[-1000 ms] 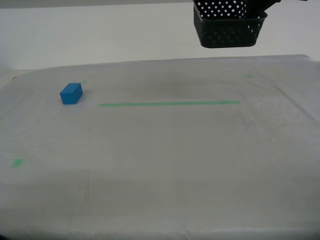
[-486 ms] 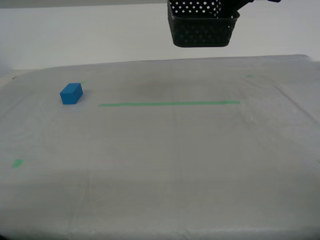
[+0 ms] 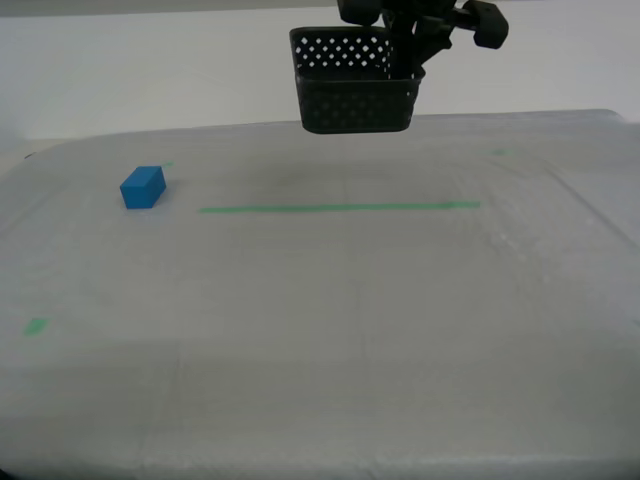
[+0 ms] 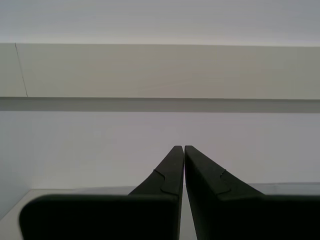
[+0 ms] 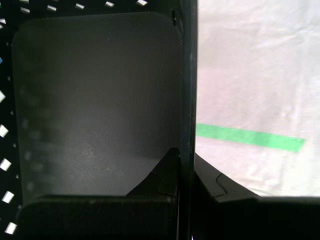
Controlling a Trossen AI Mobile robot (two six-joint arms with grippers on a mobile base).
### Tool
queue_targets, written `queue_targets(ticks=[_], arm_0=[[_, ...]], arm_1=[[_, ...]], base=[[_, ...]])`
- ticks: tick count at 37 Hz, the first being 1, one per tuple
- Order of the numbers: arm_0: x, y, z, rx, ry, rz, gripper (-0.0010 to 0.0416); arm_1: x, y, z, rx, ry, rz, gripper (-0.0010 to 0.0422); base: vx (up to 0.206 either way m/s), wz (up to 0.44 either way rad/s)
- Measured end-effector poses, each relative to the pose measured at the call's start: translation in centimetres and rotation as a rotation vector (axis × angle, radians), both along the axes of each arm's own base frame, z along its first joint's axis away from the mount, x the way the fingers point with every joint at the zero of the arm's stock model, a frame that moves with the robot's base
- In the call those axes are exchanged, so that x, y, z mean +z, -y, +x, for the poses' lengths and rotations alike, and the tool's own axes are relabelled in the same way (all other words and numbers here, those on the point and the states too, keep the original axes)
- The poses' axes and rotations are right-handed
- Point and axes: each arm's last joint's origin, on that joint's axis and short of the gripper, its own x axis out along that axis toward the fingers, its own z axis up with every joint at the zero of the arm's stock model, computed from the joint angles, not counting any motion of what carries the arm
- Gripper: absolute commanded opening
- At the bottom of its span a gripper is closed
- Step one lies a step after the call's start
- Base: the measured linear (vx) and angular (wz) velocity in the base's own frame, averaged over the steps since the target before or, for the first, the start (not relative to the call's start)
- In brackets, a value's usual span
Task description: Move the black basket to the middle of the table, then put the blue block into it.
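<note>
Above the table [image 3: 330,330], black basket [image 3: 355,95] wall pinched in first hand [image 5: 186,167]

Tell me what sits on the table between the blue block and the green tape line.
Nothing. In the exterior view, the stretch of table between the blue block and the green tape line is bare cloth.

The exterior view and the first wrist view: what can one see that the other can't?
Only the exterior view shows the blue block resting on the table, and that the black basket hangs in the air. Only the first wrist view shows the basket's bare inside floor and my first gripper pinching its wall. Both show the basket, the table and the green tape line.
</note>
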Motion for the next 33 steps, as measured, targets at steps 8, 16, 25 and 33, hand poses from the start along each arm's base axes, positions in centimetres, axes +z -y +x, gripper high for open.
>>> queue_targets(ticks=[8, 16, 25, 33], arm_0=[[-2.1, -1.1, 1.5, -0.006, -0.031, -0.012, 0.0000], [-4.8, -2.4, 3.3, -0.008, -0.068, -0.032, 0.0000], [-7.9, -3.4, 4.6, -0.014, -0.118, -0.055, 0.0000], [-10.3, -3.6, 4.7, -0.027, -0.151, -0.067, 0.0000]], arm_1=[[0.0, 0.0, 0.0, 0.000, 0.000, 0.000, 0.0000], [0.0, 0.0, 0.0, 0.000, 0.000, 0.000, 0.0000], [0.0, 0.0, 0.0, 0.000, 0.000, 0.000, 0.0000], [0.0, 0.0, 0.0, 0.000, 0.000, 0.000, 0.0000]], base=[[0.000, 0.000], [0.000, 0.000], [0.000, 0.000], [0.000, 0.000]])
